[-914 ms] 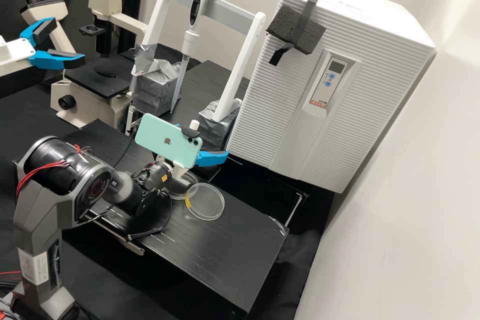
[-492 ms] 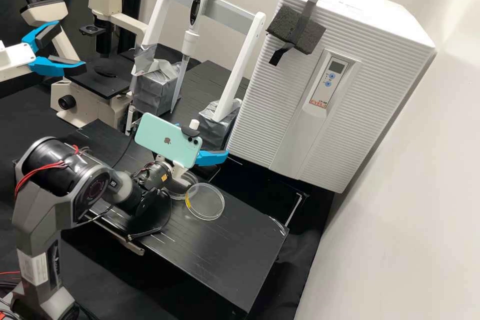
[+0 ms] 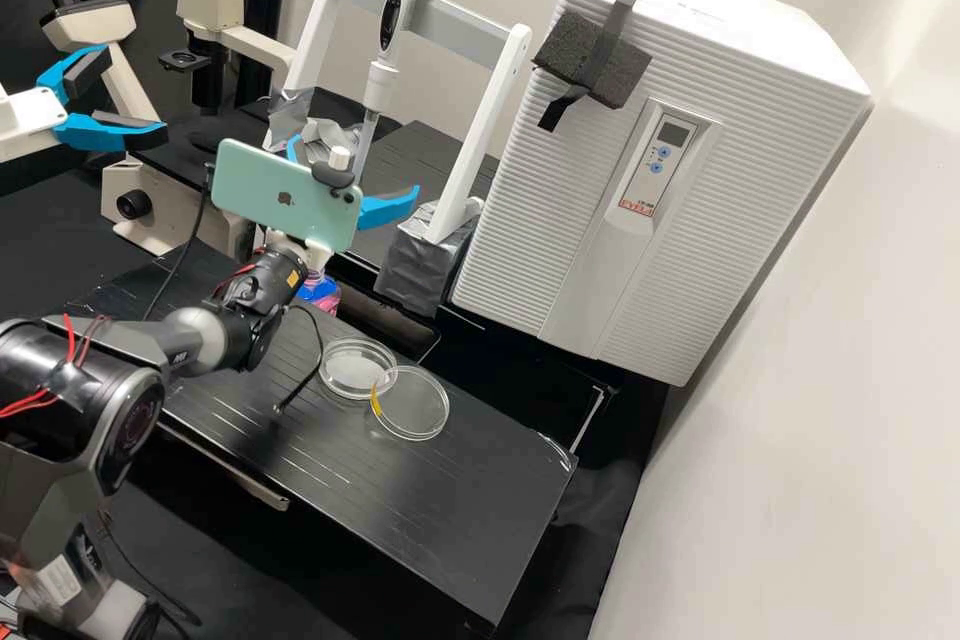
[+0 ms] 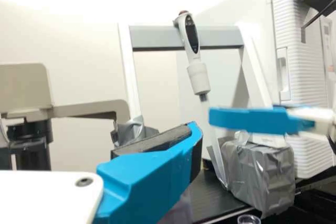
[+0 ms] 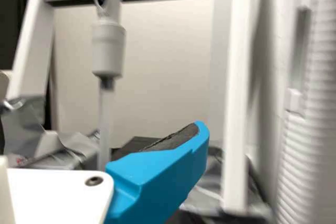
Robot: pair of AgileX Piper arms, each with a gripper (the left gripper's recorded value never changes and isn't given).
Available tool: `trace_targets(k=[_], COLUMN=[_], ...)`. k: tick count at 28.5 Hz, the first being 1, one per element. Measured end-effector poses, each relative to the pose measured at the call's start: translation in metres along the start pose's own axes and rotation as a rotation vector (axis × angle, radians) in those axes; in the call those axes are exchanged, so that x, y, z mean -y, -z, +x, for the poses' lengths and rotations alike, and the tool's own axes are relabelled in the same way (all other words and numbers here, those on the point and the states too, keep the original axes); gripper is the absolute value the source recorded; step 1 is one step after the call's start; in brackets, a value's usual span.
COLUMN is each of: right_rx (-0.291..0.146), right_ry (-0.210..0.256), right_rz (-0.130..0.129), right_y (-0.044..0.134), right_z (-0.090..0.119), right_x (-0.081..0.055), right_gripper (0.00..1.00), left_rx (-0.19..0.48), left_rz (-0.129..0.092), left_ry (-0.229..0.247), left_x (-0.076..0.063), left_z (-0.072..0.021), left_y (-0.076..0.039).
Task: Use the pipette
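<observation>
Currently right tool (image 3: pixel 355 167) is hovering wide open beside the tip of the pipette (image 3: pixel 385 30), hanging from stand (image 3: pixel 470 25) at worktop (image 3: pixel 50 230) back edge; left tool (image 3: pixel 135 90) wide, well apart.

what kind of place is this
Most likely a biology lab bench: a microscope at the back, a pipette hanging on a white stand, and two clear petri dishes on the black bench.

High view: pipette (image 3: pixel 388 15) tip hidden behind phone (image 3: pixel 285 195); right wrist view: pipette top cut off, blurred. Behind right wrist, pink object (image 3: pixel 323 292) mostly hidden. Arm of left gripper (image 3: pixel 136 90) cut by edge
</observation>
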Motion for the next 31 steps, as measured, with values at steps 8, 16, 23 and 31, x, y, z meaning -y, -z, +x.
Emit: trace_targets(k=[8,16,23,31], right_rx=[0.011,0.046,0.070,0.097], right_ry=[-0.057,-0.065,-0.053,-0.047], right_rz=[-0.038,-0.071,-0.093,-0.096], right_y=[0.031,0.048,0.053,0.052], right_z=[0.044,0.074,0.091,0.100], right_x=[-0.021,-0.026,-0.025,-0.024], right_gripper=[1.00,1.00,0.00,0.00], left_rx=[-0.004,-0.006,-0.006,-0.006], left_rz=[0.000,-0.001,-0.001,-0.001], left_ry=[0.024,0.038,0.037,0.037], left_x=[0.007,0.011,0.011,0.011], left_z=[0.0008,0.0020,0.0031,0.0031], left_y=[0.001,0.002,0.002,0.002])
